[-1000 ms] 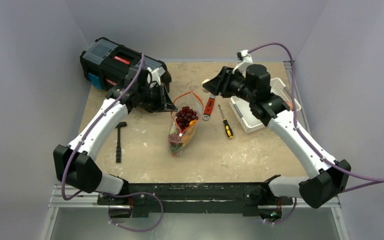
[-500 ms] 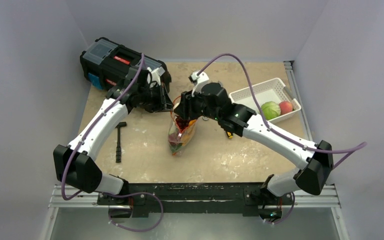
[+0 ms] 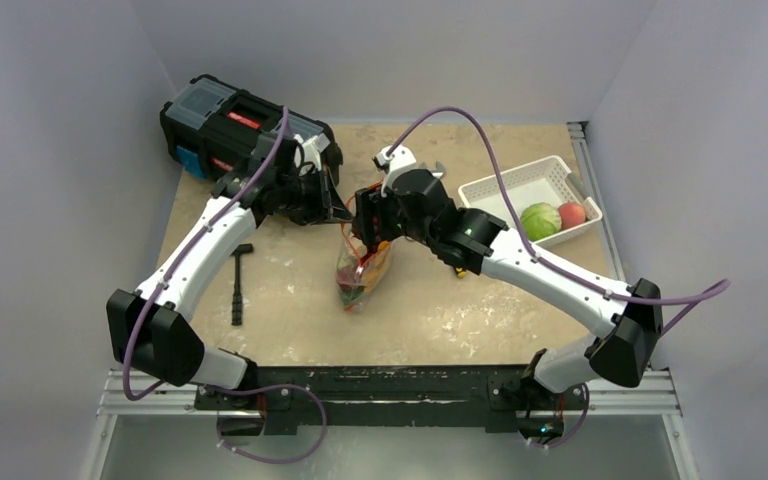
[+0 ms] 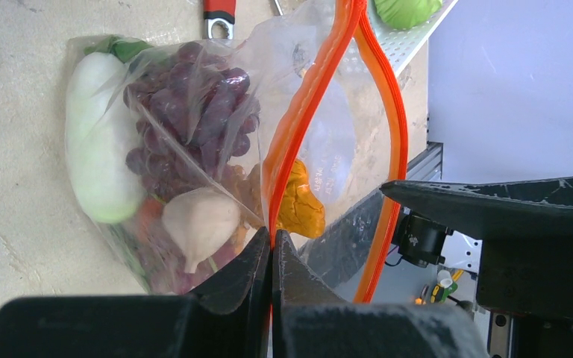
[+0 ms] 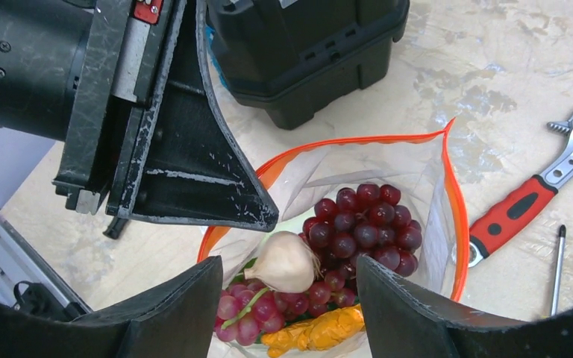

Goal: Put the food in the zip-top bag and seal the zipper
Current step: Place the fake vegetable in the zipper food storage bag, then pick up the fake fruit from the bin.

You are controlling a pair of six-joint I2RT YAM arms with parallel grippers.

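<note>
The clear zip-top bag (image 3: 362,272) stands open mid-table. Inside it lie a purple grape bunch (image 5: 365,224), a white garlic-like bulb (image 5: 287,261), an orange piece (image 5: 317,332) and a white-green radish (image 4: 101,149). My left gripper (image 3: 336,206) is shut on the red-orange zipper (image 4: 306,97) at the bag's near-left rim, holding the mouth up. My right gripper (image 3: 370,228) is open and empty directly above the bag's mouth, its fingers either side of the bulb. A green cabbage (image 3: 540,220) and a pink-red fruit (image 3: 571,213) lie in the basket.
A white slotted basket (image 3: 508,186) stands at the back right. A black toolbox (image 3: 230,125) sits at the back left. A red-handled wrench (image 5: 526,205) and a screwdriver shaft (image 5: 558,261) lie right of the bag. A black hammer (image 3: 238,282) lies at the left.
My right arm has swung from beside the basket to over the bag's mouth, uncovering the basket with the cabbage and fruit. My left gripper has kept its hold on the zipper.
</note>
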